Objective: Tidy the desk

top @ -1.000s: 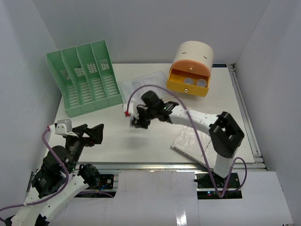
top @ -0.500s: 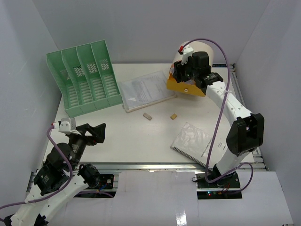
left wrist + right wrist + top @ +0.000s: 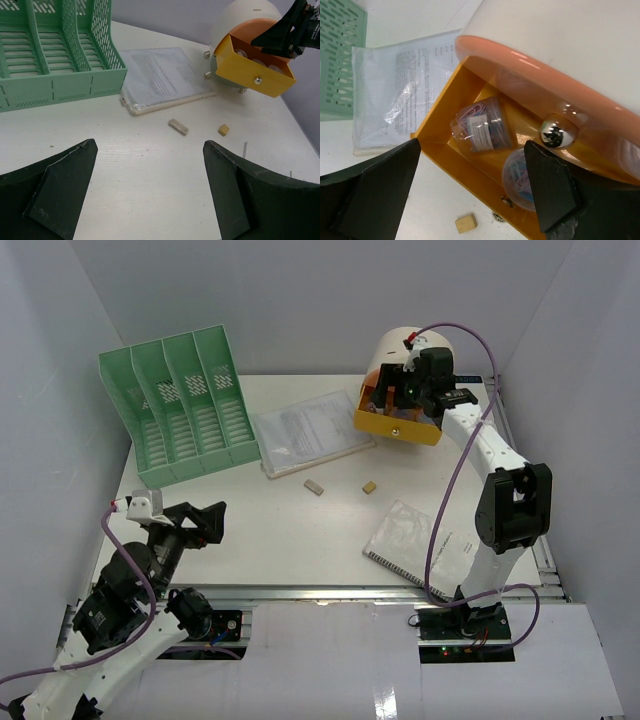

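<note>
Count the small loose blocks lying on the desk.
2. A longer pale block lies just in front of the wrapped papers; a smaller tan block sits to its right, nearer the yellow drawer. More could be hidden in the drawer.

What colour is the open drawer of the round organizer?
Yellow-orange drawer; it shows best in the left wrist view.

On the desk (image 3: pixel 250 530), the right gripper (image 3: pixel 392 398) hangs over the yellow drawer (image 3: pixel 402 428), while a grey block (image 3: pixel 314 485) and a tan block (image 3: pixel 369 486) lie between the papers (image 3: pixel 305 430) and the notebook (image 3: pixel 420 545).
</note>
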